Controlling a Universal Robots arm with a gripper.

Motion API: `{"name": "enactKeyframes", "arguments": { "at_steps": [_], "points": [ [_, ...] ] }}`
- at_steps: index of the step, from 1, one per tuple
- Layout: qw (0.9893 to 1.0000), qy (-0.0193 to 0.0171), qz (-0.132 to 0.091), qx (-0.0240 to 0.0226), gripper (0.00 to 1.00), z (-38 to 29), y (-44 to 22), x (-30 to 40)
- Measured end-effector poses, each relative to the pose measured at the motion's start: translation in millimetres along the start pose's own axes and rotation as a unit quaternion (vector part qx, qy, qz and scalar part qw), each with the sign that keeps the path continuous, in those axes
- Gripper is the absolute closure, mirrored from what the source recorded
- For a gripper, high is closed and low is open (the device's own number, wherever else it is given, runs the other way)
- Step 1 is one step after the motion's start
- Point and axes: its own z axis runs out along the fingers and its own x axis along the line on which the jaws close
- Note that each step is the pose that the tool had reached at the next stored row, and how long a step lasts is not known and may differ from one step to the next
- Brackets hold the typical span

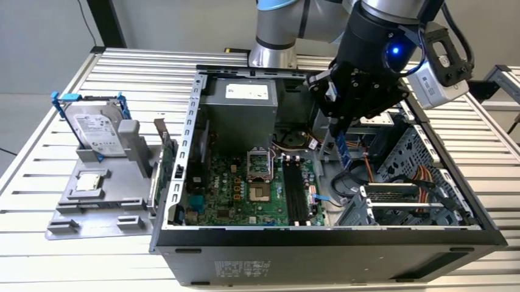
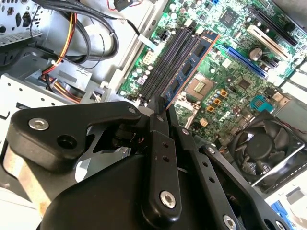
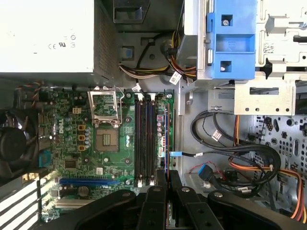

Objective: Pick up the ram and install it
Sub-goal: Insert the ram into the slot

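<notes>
the ram [image 2: 192, 60] hangs clamped in the gripper [image 2: 161, 106] above the motherboard slots [image 3: 145, 139].

We see the gripper [image 1: 344, 141] clamped on the ram [image 1: 344, 148] above the open case [image 1: 325, 234]. Under it, the black slots [image 3: 144, 139] stand bare, reachable from above. Cables [image 3: 230, 155] crowd one flank of the slots; the socket [image 3: 106, 140] lies low on the other. The power supply [image 1: 240, 100] and drive cage [image 1: 410, 176] wall in the board [image 1: 243, 188].
</notes>
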Motion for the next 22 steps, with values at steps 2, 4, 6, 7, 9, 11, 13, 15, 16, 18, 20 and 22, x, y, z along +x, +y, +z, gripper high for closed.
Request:
{"name": "enactKeyframes", "arguments": {
  "at_steps": [2,4,6,7,9,11,13,15,16,18,20,22],
  "points": [
    [1.0,0.0,0.0,0.0,1.0,0.8,0.0,0.0],
    [1.0,0.0,0.0,0.0001,1.0,1.8,0.1,0.0],
    [1.0,0.0,0.0,0.0001,1.0,2.8,0.1,-0.1],
    [1.0,0.0,0.0,0.0001,1.0,3.3,0.1,0.0],
    [1.0,0.0,0.0,0.0001,1.0,4.5,0.1,-0.1],
    [1.0,-0.0001,0.0,0.0001,1.0,6.1,0.3,-0.2],
    [1.0,-0.0001,0.0,0.0,1.0,8.8,0.4,-0.3],
    [1.0,-0.0001,0.0,0.0001,1.0,12.0,0.4,-0.4],
    [1.0,-0.0001,0.0,0.0001,1.0,13.5,0.4,-0.4],
    [1.0,-0.0001,0.0,0.0001,1.0,16.1,0.6,-0.5],
    [1.0,-0.0001,0.0,0.0001,1.0,18.3,0.8,-0.5],
    [1.0,-0.0002,0.0,0.0001,1.0,19.3,1.1,-0.5]
  ]
}}
